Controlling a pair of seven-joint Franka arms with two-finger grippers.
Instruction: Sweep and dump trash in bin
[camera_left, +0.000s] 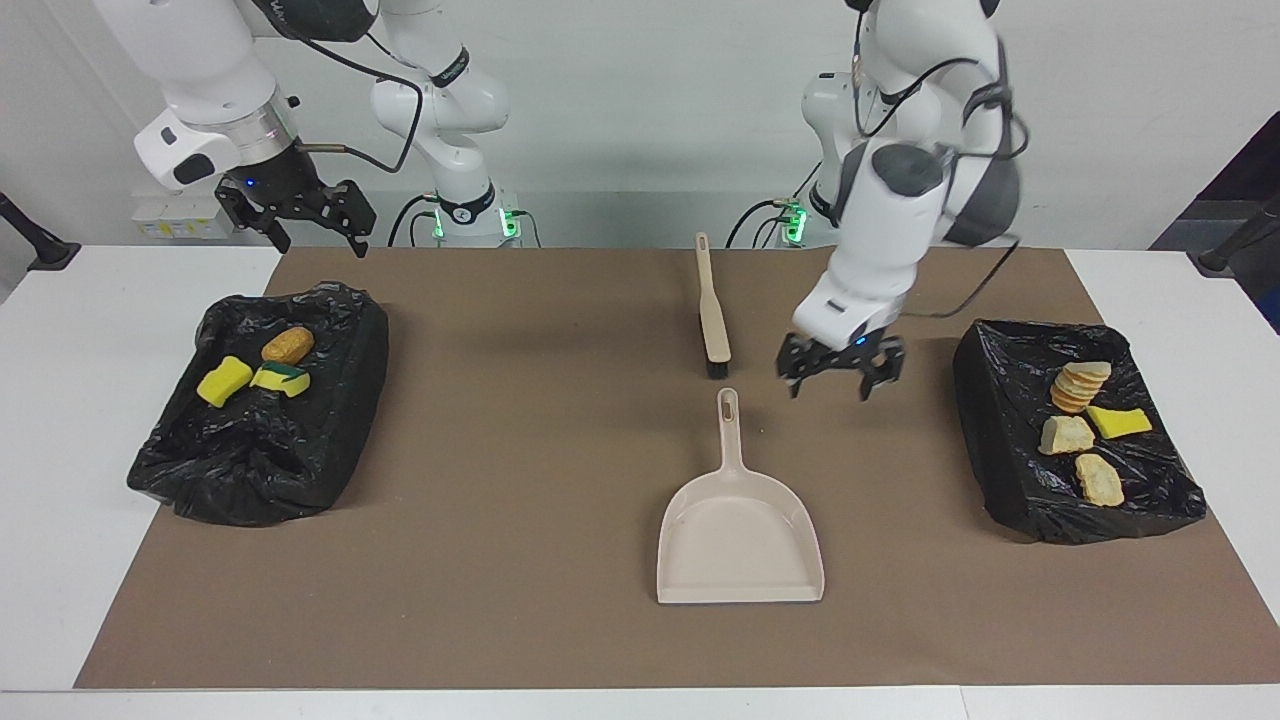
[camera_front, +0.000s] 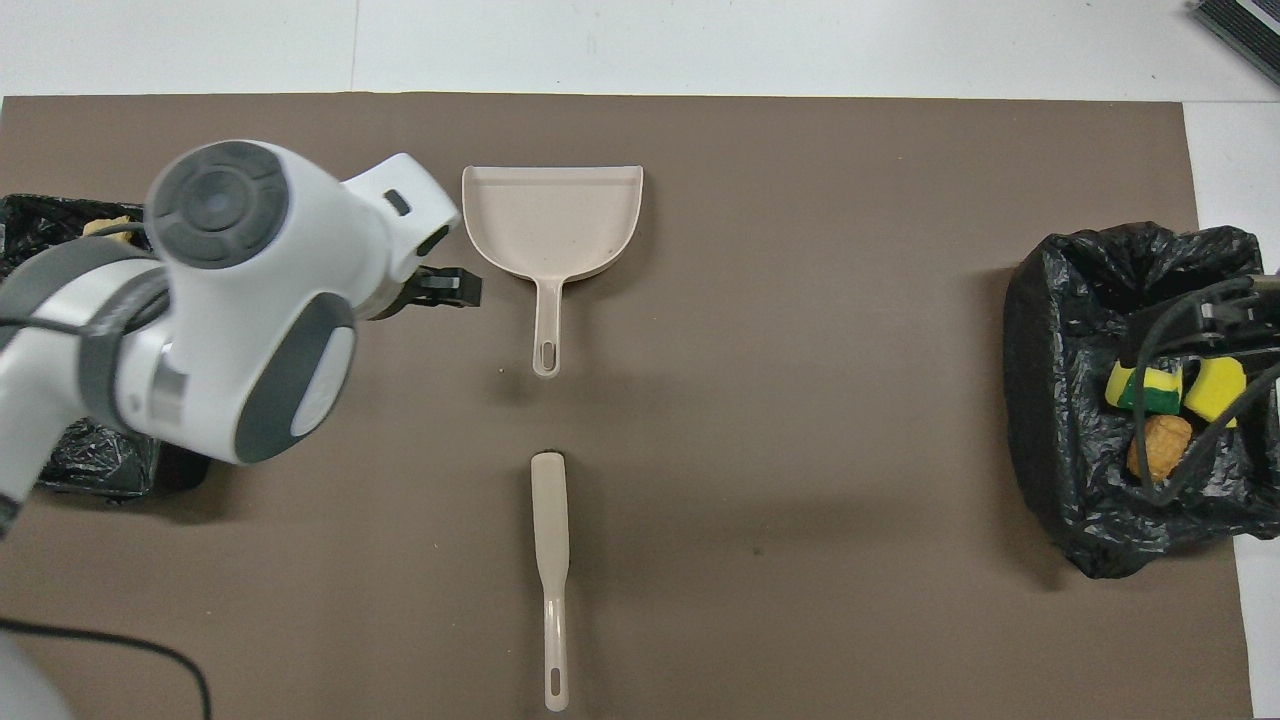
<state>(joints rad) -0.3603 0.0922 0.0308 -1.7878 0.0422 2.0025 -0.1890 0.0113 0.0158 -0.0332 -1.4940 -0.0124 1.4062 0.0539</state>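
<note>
Facing view: your left gripper (camera_left: 842, 372) hangs over bare mat between the dustpan (camera_left: 740, 535) and the bin at the left arm's end (camera_left: 1010, 372), fingers spread, holding nothing. Your right gripper (camera_left: 298, 212) is up in the air over the table edge by the bin at the right arm's end (camera_left: 330, 400), fingers also spread and empty — that arm waits. The trash is all in the bins: a stack of slices (camera_left: 1080, 385), a yellow wedge (camera_left: 1119, 421) and two bread lumps (camera_left: 1066, 434) (camera_left: 1099, 478) in one; a yellow sponge (camera_left: 224, 380), a green-backed sponge (camera_left: 281, 378) and a browned lump (camera_left: 287, 345) in the other. No bits show on the mat. The dustpan lies flat and empty, handle toward the robots, with the brush (camera_left: 712, 310) just nearer to the robots, not touching it.

Overhead view: the left arm covers most of its bin (camera_front: 60, 450). The dustpan (camera_front: 552, 222) and brush (camera_front: 550, 560) lie in line, apart. The right arm's cable partly covers the sponges (camera_front: 1225, 385) and the lump (camera_front: 1160, 445).

Handling, as I judge it: sponge chunks are light and squashy, the bread bits light and crumbly — you'd sweep them, not pinch. Take the stiff plastic pan by its slim handle (camera_front: 546, 325), mid-length; it may slide on the mat.
</note>
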